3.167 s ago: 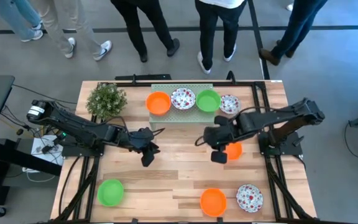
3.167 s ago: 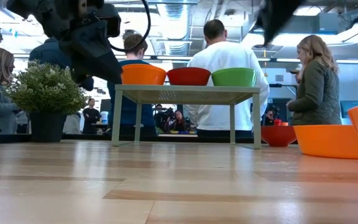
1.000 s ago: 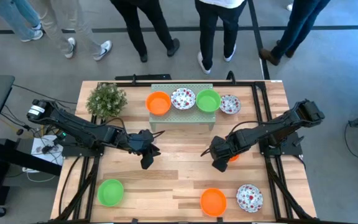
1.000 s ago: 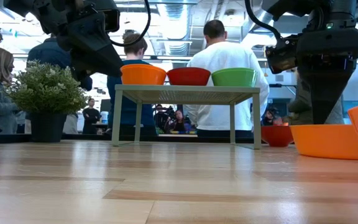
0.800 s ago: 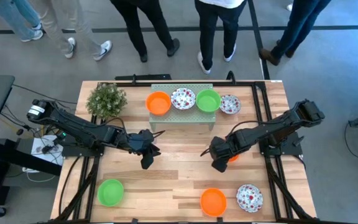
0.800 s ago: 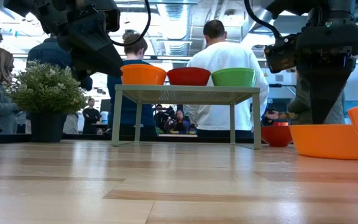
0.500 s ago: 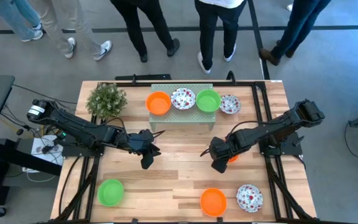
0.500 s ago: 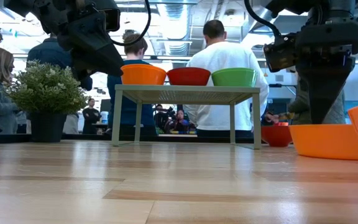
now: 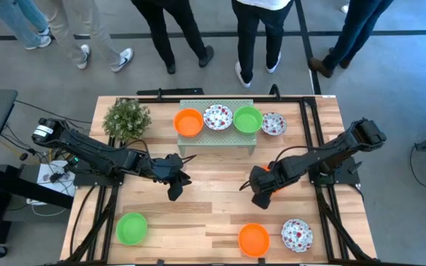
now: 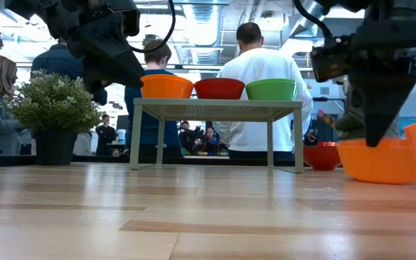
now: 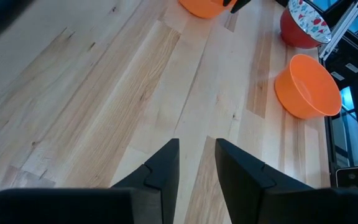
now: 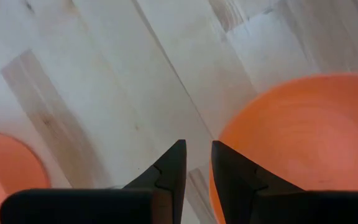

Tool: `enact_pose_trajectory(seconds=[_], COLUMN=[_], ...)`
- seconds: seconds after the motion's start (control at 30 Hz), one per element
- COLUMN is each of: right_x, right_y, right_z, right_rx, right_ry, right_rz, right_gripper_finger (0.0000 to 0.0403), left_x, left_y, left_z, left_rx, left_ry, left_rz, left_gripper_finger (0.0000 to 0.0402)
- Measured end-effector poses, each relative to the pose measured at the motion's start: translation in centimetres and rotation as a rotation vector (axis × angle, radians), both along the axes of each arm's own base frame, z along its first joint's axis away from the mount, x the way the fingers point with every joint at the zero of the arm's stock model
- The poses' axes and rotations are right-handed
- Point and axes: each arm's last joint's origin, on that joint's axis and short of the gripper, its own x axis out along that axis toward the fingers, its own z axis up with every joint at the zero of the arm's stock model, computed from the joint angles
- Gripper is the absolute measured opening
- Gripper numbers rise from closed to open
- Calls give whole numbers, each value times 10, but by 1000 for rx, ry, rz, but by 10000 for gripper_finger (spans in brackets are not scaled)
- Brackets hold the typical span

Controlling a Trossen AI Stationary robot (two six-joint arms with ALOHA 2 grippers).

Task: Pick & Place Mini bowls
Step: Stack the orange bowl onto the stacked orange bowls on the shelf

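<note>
My right gripper (image 12: 194, 165) is lower than a second ago, its two fingers astride the rim of the plain orange round mini bowl (image 12: 291, 143), one inside and one outside, not yet pinching that rim. The bowl sits right of the middle of the pale wooden table (image 9: 213, 192), toward its right edge. From above it is now almost hidden under my wrist, and at table height it shows a touch higher than before. I judge that the grasp is not yet made and the lift is yet to begin; the bowl's place on the rack is not yet reached.

My left gripper (image 11: 194, 165) waits above the table left of the middle, fingers a little apart and holding nothing.

Eight bowls show. Three are orange:
- the one at my right gripper
- the orange bowl on the rack (image 9: 188, 122)
- the orange bowl near the near edge (image 9: 254, 239)

Two are green: the green bowl on the rack (image 9: 248, 119) and the green bowl by the near-left corner (image 9: 132, 227).

Three are white with red speckles:
- the speckled bowl on the rack (image 9: 217, 117)
- the speckled bowl beside the rack (image 9: 273, 123)
- the speckled bowl by the near-right corner (image 9: 296, 234)

There is one pale green mesh rack (image 9: 217, 137) at the far edge, and one bushy potted plant (image 9: 126, 117) by the far-left corner.
</note>
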Motion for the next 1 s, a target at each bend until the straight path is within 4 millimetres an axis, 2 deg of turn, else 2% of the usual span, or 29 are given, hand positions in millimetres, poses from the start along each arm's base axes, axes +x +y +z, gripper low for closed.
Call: enact_pose_trajectory(seconds=[0.2,0.4,0.57,1.0], right_x=[-6,2,-2,1], right_y=[-4,-1,-6,-2], right_z=[-9,3,5,6], right_rx=[-14,-69,-181,-90], right_ry=[34,-20,16,-3], right_rz=[-2,86,119,61], right_gripper_finger=[72,72,72,72], left_x=[0,1,1,1], left_y=[0,0,0,0], left_z=[0,1,1,2], left_rx=[-1,-3,-4,-6], left_ry=[-3,-10,-14,-19], left_rz=[0,0,0,0], left_gripper_finger=[104,104,104,104])
